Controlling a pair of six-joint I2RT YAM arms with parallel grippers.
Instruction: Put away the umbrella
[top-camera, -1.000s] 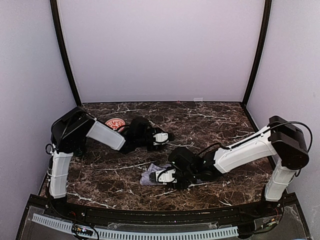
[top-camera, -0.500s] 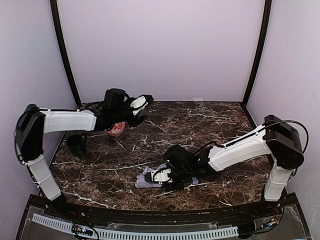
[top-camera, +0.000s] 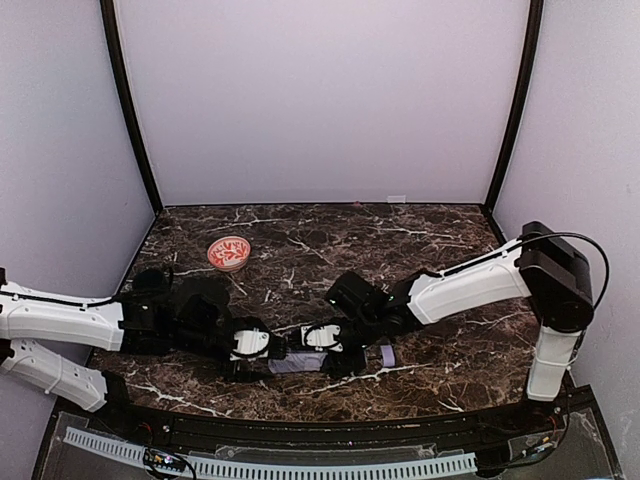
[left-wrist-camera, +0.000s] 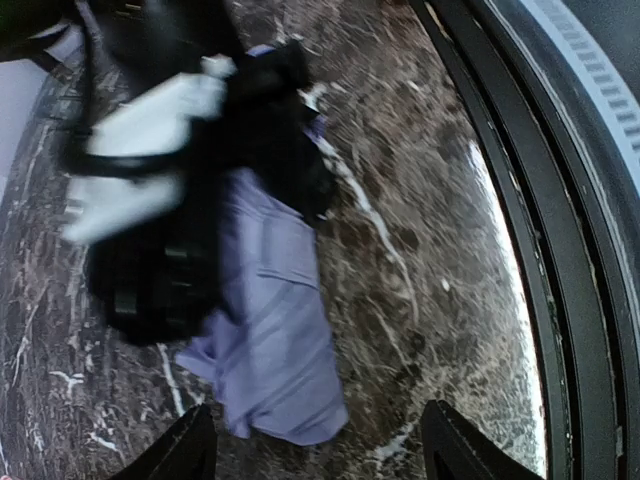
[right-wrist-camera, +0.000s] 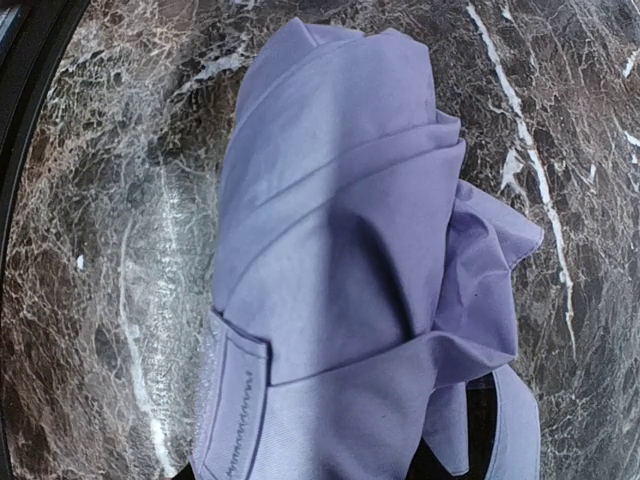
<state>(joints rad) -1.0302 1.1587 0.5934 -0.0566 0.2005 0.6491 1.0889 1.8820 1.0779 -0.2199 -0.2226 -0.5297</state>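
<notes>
Jaws: your left gripper stands released, right gripper cannot tell | umbrella collapsed, fabric loosely bunched | remaining, I judge: 2 steps, roll tight, secure it.

BLUR: right end effector, left wrist view | CUT OFF: umbrella lower end, right wrist view | HIDDEN: its grip, under fabric

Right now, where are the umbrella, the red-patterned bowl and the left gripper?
umbrella (right-wrist-camera: 330, 230), right wrist view, on the folded lavender fabric.
red-patterned bowl (top-camera: 228, 253), top external view, on its middle.
left gripper (left-wrist-camera: 320, 440), left wrist view, midway between its open fingertips.
</notes>
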